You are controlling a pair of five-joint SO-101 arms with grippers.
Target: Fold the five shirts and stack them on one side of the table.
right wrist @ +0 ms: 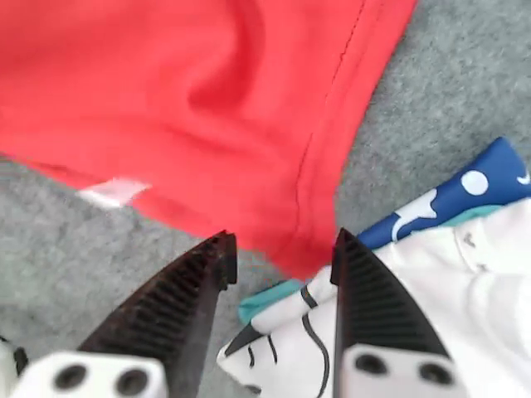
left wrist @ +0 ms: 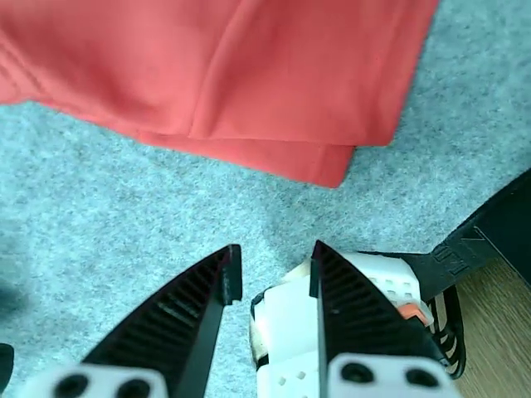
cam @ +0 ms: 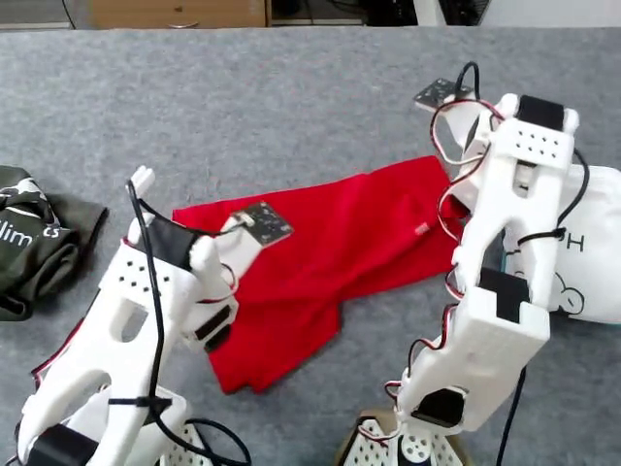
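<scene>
A red shirt (cam: 330,252) lies partly folded in the middle of the grey table (cam: 291,107). My left gripper (left wrist: 274,269) is open and holds nothing; it hovers over bare table just off the folded edge of the red shirt (left wrist: 249,75). My right gripper (right wrist: 282,249) is also open, above the corner where the red shirt (right wrist: 166,99) meets a white shirt (right wrist: 431,282) with a blue printed patch (right wrist: 465,191). In the high view the left arm (cam: 146,311) stands at the shirt's near left and the right arm (cam: 505,243) over its right end.
A folded dark green shirt (cam: 34,243) lies at the left edge of the table. The white shirt (cam: 597,243) lies at the right edge, partly behind the right arm. The far third of the table is bare grey felt. The right arm's base (left wrist: 348,290) stands near the front edge.
</scene>
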